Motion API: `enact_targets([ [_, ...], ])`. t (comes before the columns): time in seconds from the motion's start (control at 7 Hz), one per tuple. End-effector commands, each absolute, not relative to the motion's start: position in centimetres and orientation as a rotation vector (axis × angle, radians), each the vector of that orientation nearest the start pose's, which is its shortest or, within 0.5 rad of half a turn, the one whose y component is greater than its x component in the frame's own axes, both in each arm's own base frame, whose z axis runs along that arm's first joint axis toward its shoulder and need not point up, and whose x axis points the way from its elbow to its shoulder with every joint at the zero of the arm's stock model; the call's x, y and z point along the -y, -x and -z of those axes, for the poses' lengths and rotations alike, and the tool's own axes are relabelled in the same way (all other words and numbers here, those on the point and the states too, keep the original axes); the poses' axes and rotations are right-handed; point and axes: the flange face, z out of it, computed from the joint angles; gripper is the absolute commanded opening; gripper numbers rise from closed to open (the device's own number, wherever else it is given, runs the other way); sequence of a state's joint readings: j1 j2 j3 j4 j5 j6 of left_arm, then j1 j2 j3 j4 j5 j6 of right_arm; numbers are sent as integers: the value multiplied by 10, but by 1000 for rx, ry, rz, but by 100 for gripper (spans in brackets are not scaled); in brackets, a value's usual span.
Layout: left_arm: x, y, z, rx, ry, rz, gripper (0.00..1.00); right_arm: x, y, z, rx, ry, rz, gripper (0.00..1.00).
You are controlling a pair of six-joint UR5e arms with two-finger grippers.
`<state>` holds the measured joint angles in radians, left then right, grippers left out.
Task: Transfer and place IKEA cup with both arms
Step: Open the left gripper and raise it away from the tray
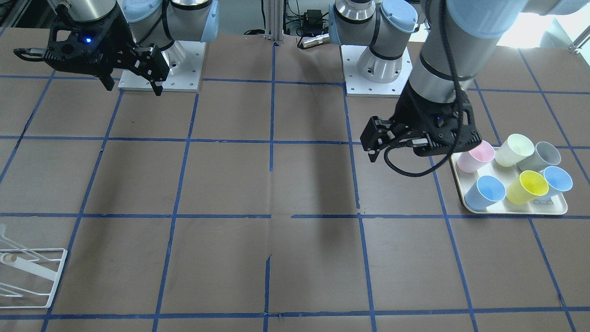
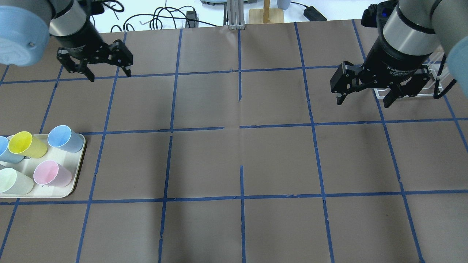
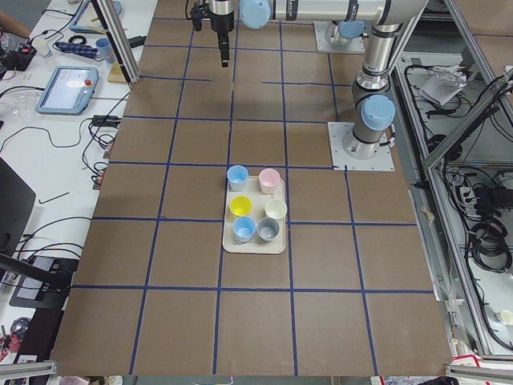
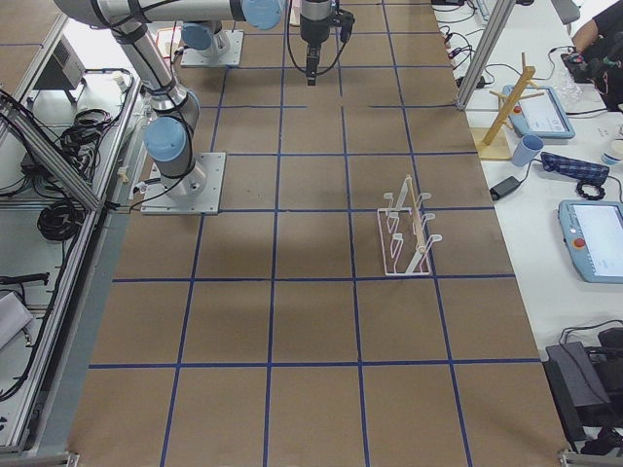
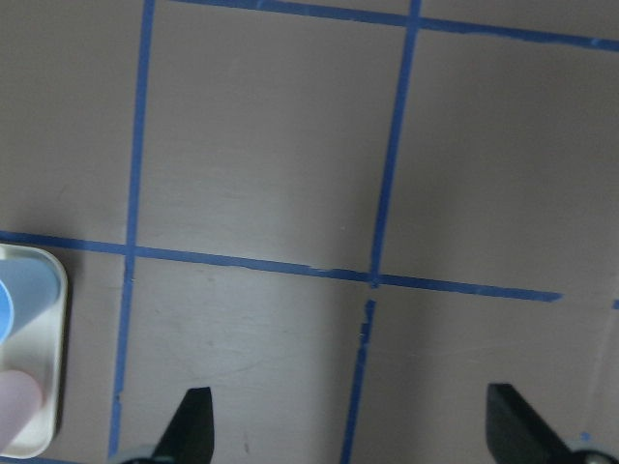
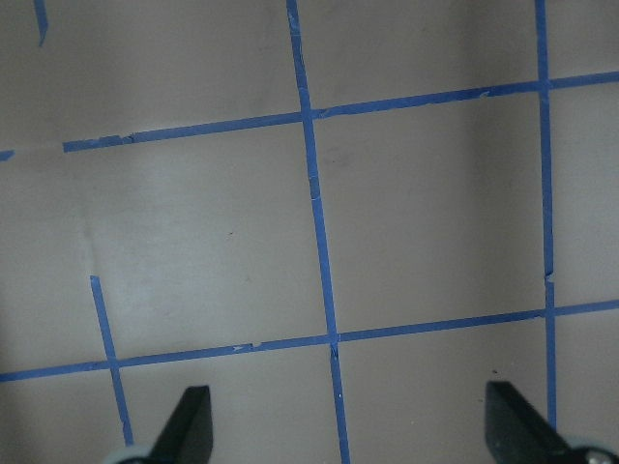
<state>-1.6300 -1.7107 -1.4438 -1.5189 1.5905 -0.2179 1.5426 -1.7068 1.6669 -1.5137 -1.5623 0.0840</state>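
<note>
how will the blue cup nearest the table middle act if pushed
Likely light: the blue cup looks like empty plastic. Its base is narrower than its rim, so a high push may tip it. Tapered sides might slip in a loose grip.

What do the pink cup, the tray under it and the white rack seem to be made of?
Pink cup: probably plastic, with a matte, slightly translucent finish; its thin wall glows softly and evenly.
Tray: likely plastic or melamine, cream and smooth, with a rounded moulded rim.
Rack: apparently thin metal wire with a white coating, judging by its slender straight rods and bent corners.
</note>
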Motion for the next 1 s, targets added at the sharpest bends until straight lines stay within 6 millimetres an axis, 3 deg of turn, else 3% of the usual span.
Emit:
enact_targets([
  [0.0,534,147,-502,-3114,198,75,100,432,-124,-500,-3130,-166,-20,100],
  [0.14,521,116,-505,-3121,152,46,100,432,-124,-500,-3131,-168,-20,100],
  [0.29,499,119,-504,-3126,154,51,100,432,-124,-500,-3131,-168,-20,100],
  [0.43,494,119,-505,-3125,159,79,100,433,-124,-499,-3128,-168,-22,100],
  [0.86,506,114,-517,-3119,150,108,100,432,-124,-500,-3130,-168,-20,100],
])
